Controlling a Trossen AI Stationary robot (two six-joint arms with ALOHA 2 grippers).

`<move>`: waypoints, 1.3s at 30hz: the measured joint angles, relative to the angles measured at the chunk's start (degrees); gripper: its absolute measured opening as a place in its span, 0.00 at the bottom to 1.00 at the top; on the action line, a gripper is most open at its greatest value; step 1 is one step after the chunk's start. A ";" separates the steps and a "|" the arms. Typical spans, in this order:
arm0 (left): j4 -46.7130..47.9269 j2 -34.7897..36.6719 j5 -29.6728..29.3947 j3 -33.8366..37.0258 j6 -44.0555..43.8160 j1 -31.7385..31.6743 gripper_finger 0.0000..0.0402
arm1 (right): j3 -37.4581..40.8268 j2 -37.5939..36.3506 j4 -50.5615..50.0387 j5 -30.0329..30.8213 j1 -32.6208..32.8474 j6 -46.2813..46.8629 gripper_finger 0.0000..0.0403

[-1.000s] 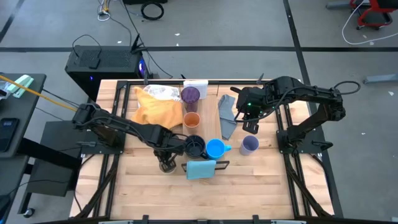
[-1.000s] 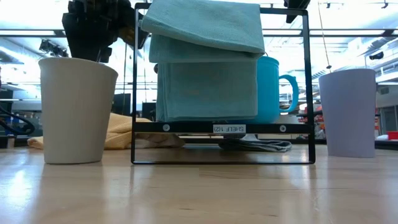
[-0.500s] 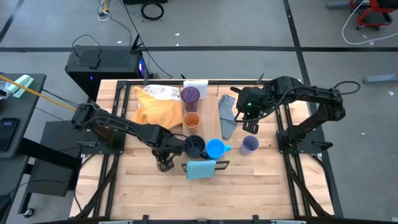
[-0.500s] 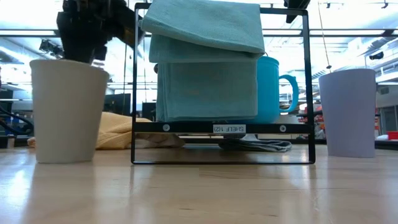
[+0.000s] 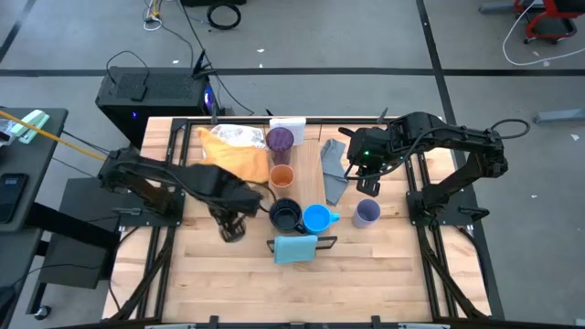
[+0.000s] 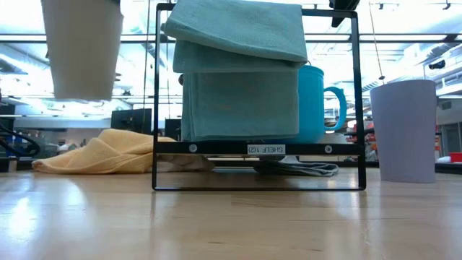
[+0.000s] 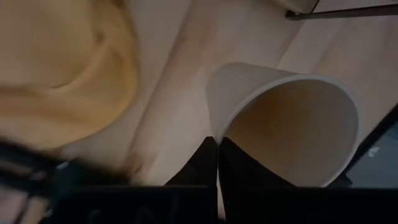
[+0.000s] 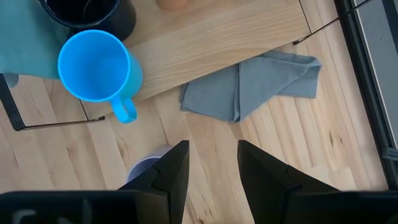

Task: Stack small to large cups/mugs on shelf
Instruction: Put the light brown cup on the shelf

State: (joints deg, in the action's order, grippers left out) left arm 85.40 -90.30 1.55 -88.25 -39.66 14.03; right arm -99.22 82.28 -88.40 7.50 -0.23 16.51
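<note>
Left pincer (image 5: 232,222) is clamped on the rim of the plain beige paper cup (image 6: 81,47) — wrist view shows both fingers (image 7: 208,163) pinching the cup wall. In the low view the cup hangs at upper left of the frame, clear of the slatted wooden bench (image 6: 231,224). From above, that pincer sits left of centre, beside the crumpled yellow cloth (image 5: 233,157).

Long pale-wood shelf plank (image 5: 307,175) runs down the middle of the overhead frame. On it: dark purple tumbler (image 5: 279,140) near the top, orange cup (image 5: 281,175) below it, then navy mug (image 5: 287,216) and bright blue mug (image 5: 316,218) side by side. Lavender cup (image 5: 366,212) stands on the bench right of the blue mug.

Right pincer (image 8: 213,167) is partly open and holds nothing — it hovers at right of centre above the folded grey cloth (image 8: 252,84).
</note>
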 joint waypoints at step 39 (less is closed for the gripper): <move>-31.95 -19.99 6.31 -33.26 19.33 -26.23 0.02 | 0.35 -5.77 -1.57 7.63 6.38 9.58 0.35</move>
State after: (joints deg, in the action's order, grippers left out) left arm 53.45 -110.29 7.86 -121.51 -20.34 -12.20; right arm -98.87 76.51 -89.97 15.14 6.15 26.09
